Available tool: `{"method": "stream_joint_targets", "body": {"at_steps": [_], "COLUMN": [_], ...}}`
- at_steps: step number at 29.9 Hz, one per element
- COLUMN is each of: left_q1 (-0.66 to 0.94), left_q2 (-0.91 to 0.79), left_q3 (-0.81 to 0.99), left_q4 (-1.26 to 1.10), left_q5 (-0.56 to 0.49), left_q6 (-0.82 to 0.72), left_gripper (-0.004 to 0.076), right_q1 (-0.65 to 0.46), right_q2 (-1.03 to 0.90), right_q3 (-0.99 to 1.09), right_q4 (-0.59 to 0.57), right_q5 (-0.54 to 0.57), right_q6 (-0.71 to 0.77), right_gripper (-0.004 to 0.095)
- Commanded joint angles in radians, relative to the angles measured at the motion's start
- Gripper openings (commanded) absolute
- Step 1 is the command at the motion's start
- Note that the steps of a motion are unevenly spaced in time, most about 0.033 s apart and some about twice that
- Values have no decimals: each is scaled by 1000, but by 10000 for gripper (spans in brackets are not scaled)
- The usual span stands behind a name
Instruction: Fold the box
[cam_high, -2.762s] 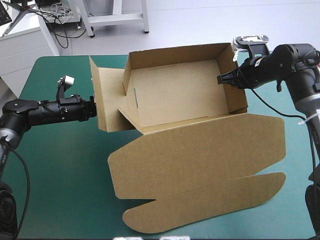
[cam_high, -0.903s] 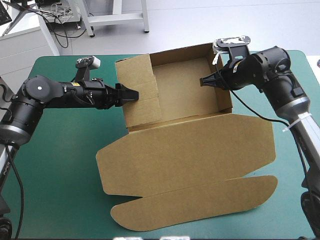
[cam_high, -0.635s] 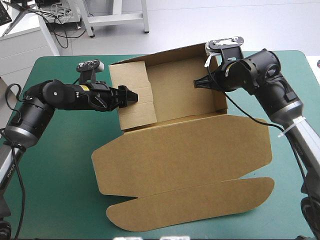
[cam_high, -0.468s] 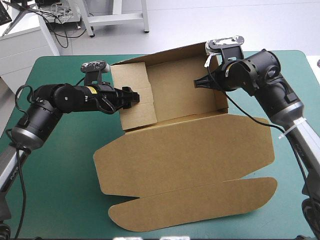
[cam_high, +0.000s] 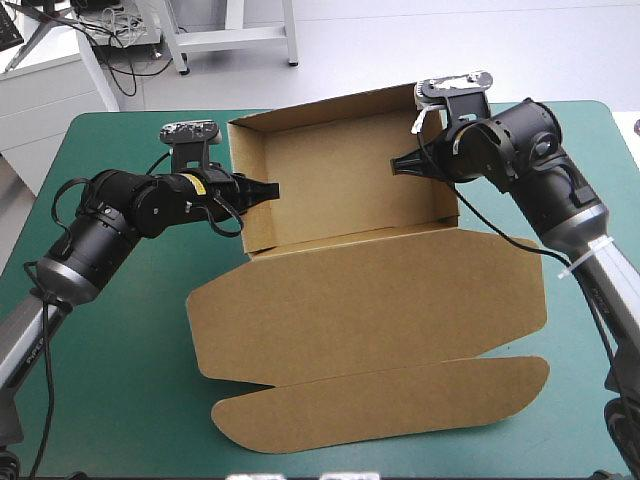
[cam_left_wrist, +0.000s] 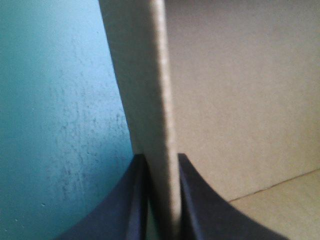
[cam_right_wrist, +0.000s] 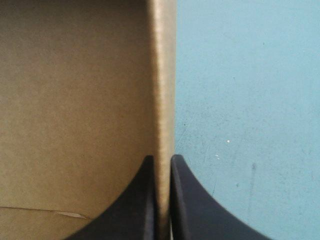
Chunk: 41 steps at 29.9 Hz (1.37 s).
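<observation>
While the left gripper (cam_left_wrist: 162, 159) clamps the left end wall of the box (cam_high: 345, 185) and the right gripper (cam_right_wrist: 161, 159) clamps the right end wall, risk noted: an outward pull could untuck a wall or swing the box held above the teal-green surface (cam_high: 120, 350). Box is held up toward the far edge, lid (cam_high: 370, 300) flat on the near side. Nothing inside.

The left gripper (cam_high: 262, 190) reaches sideways with its arm bent, jaws pinching a wall of the box (cam_high: 340, 190) between them. The right gripper (cam_high: 400, 165) faces it, pinching likewise.
</observation>
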<state>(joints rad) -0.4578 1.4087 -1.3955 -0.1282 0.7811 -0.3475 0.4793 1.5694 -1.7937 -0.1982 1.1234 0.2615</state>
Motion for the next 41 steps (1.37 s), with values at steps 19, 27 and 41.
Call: {"method": "stream_joint_targets", "body": {"at_steps": [19,27,41], "left_q1": [-12,-12,-12], "left_q2": [149,279,436], "left_q3": [-260,-327,-329], "left_q4": [187,177,183], "left_q5": [294,362,334], "left_q6": [29,29,13], "left_gripper": [-10,-10,-10], "right_q1": [3,-113,-197], "right_q2": [36,142,284], "right_q3": [-34,-34,-34], "right_q4": [51,212,230], "right_q5": [131,131,131], "right_q6": [4,-59,-101], "right_gripper": [-15,-15,-14]}}
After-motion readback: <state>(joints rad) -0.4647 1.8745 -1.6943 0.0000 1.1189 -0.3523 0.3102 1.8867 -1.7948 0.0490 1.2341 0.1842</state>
